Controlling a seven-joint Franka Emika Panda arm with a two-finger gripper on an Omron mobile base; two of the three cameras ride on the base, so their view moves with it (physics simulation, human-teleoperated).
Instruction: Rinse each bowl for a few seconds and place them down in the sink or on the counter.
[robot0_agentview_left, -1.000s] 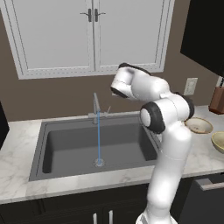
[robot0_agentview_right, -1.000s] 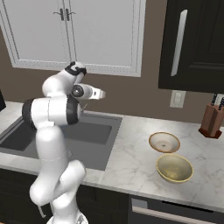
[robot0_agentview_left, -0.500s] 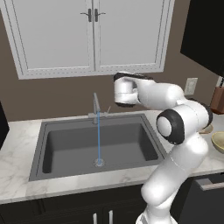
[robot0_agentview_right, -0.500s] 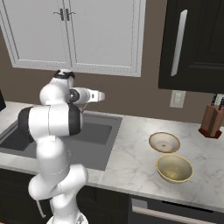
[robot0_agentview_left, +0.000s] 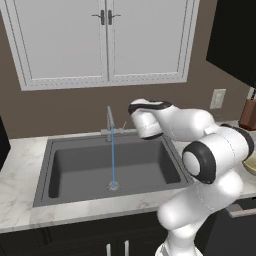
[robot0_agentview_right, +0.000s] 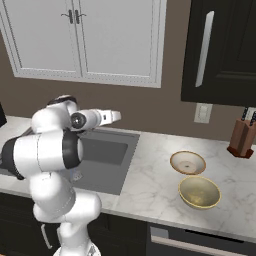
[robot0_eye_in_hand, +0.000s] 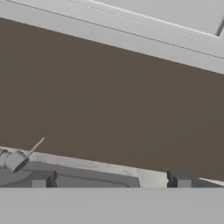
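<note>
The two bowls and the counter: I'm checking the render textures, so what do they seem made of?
Tan bowl: likely glazed ceramic, pale speckled inside. Cream-yellow bowl: probably ceramic too, smooth with a soft sheen. Counter: looks like polished white marble, faint grey veins.

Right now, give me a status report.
End effector open, empty. Both bowls on counter, untouched. Faucet running into sink. Nothing in the way.

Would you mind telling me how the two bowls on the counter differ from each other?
The tan bowl looks shallow, with a pale inside; the cream-yellow bowl looks deeper and yellowish inside. The tan bowl sits nearer the wall, the cream-yellow bowl nearer the counter's front edge. Both stand upright, right of the sink.
</note>
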